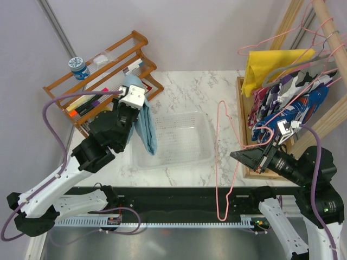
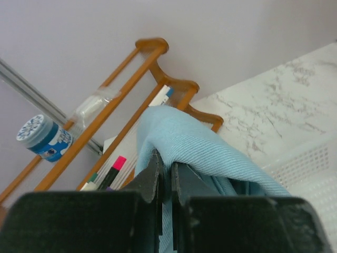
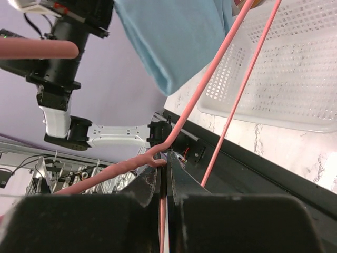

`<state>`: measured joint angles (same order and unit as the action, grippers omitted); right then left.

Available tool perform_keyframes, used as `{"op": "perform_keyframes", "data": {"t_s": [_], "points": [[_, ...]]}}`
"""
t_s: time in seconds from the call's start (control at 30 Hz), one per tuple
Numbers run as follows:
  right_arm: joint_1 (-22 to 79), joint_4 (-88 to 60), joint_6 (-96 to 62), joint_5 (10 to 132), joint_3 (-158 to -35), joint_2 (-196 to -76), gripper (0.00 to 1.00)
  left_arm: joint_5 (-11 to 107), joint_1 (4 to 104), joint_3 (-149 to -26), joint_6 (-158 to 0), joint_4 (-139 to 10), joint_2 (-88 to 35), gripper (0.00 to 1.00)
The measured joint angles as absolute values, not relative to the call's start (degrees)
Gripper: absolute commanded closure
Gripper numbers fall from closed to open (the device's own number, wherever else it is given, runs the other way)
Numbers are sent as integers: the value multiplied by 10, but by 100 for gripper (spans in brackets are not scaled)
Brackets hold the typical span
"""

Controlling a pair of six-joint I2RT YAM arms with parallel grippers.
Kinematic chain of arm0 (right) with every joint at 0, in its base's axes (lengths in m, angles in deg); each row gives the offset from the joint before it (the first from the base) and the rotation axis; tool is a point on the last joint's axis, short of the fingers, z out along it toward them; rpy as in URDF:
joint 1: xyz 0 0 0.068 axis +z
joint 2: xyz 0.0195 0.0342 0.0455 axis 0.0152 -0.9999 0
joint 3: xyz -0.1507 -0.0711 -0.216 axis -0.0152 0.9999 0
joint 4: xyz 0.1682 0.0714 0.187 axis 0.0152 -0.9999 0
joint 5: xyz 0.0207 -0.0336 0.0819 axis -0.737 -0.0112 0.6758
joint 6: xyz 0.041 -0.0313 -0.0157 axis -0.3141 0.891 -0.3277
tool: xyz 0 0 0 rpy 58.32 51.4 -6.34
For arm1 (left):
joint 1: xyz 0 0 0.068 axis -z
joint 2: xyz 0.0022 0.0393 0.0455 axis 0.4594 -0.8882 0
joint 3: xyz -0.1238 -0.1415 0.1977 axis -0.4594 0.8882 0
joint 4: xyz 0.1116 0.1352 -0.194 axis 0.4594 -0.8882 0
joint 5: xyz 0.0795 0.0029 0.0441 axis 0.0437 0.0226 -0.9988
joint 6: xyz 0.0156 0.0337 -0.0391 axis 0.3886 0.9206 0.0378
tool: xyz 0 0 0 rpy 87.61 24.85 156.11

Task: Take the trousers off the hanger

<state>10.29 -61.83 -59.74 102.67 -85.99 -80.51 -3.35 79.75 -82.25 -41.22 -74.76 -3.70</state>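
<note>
The sky-blue trousers (image 1: 145, 123) hang from my left gripper (image 1: 132, 96), which is shut on a fold of them (image 2: 195, 145) above the left end of the clear tray (image 1: 187, 158). The trousers are off the pink hanger (image 1: 218, 162). My right gripper (image 1: 238, 155) is shut on the hanger wire (image 3: 210, 79) and holds the bare frame upright, right of the tray, its lower corner over the front rail. In the right wrist view the trousers' lower end (image 3: 174, 37) hangs free, apart from the wire.
A wooden rack (image 1: 111, 70) with pens and a blue jar (image 1: 79, 68) stands at the back left. At the right a wooden frame (image 1: 246, 141) holds a yellow cloth (image 1: 274, 62), patterned clothes (image 1: 293, 100) and more pink hangers (image 1: 303, 27).
</note>
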Motion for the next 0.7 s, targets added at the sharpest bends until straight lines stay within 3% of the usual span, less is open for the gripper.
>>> {"op": "perform_keyframes", "data": {"t_s": [0.7], "points": [[103,-614,-596,1038,-849,-794,100,218,812,-750,-634,-797,-251,98]]}}
